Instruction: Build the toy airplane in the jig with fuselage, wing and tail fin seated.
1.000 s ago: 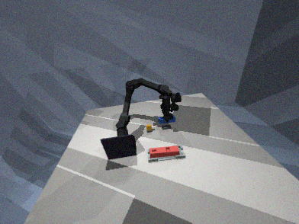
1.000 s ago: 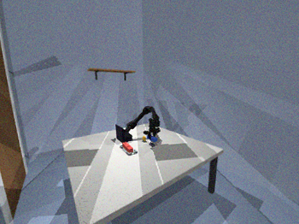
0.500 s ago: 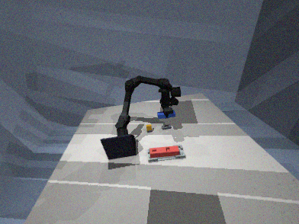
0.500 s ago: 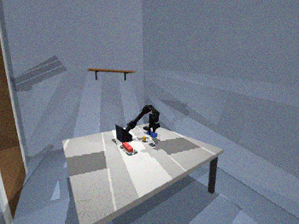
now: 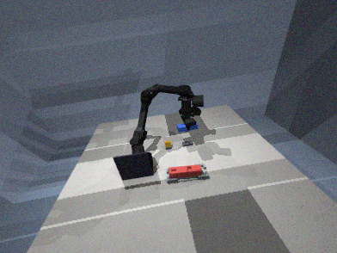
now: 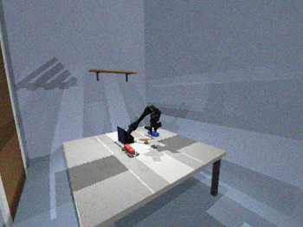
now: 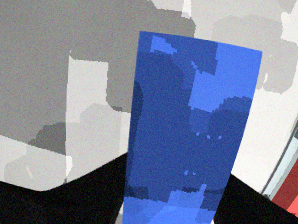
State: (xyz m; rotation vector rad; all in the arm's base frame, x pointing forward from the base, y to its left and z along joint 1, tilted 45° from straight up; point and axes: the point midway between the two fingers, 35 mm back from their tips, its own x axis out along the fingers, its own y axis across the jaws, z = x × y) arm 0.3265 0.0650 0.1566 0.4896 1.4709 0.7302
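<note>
The gripper (image 5: 189,123) (image 6: 153,132) (image 7: 172,165) pinches a smooth, flat-faced blue wing (image 5: 182,128) (image 6: 155,134) (image 7: 187,115). The blocky red fuselage (image 5: 185,171) (image 6: 129,149) (image 7: 289,197) seems seated in its grey cradle (image 5: 206,176) (image 6: 136,154).

One wing (blue (image 5: 182,128) (image 6: 153,134) (image 7: 187,120)), one fuselage (image 5: 185,171) (image 6: 129,149).

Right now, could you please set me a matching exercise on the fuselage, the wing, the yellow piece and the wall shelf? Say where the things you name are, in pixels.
1. Red fuselage (image 5: 185,171) (image 6: 129,149)
2. Blue wing (image 5: 182,128) (image 6: 153,133) (image 7: 175,110)
3. Yellow piece (image 5: 168,145) (image 6: 146,140)
4. Wall shelf (image 6: 113,71)

A. Mounted above the table's height
B. In the cradle
C. On the table, near the arm
D. Held by the gripper (image 5: 190,123) (image 6: 153,131)

Pairs: 1-B, 2-D, 3-C, 4-A
</note>
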